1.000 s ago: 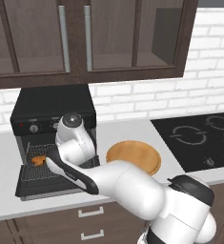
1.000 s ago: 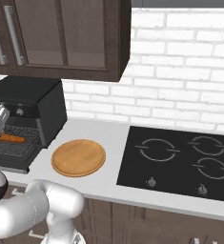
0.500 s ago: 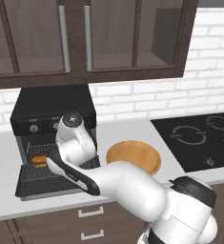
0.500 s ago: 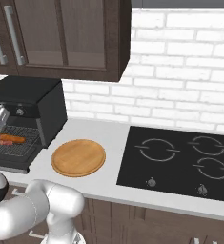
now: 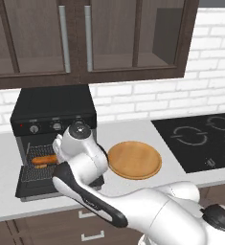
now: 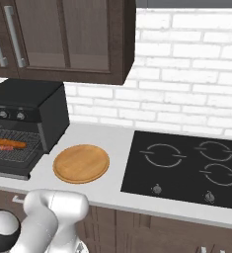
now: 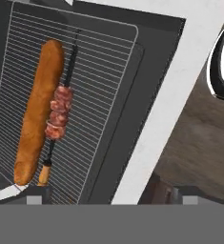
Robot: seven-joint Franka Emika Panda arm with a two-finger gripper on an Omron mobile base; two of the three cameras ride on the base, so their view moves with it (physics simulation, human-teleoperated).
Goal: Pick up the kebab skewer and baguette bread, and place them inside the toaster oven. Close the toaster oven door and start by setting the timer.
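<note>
Two items: baguette bread [image 7: 38,112] and kebab skewer [image 7: 59,113] touching, on wire rack [image 7: 99,90] ahead of claw.
Claw [image 7: 108,194]: spread wide, holding nothing.
Toaster oven door [image 5: 37,190]: down.

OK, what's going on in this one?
The white arm is loading the toaster oven. The baguette bread and the kebab skewer lie side by side on its wire rack. The gripper hangs open above them, holding nothing. The toaster oven door is down; the wooden plate sits on the counter beside it.

Gripper [image 7: 108,193] now spread wide, skewer let go, lying on the rack [image 7: 104,86] beside the baguette
</note>
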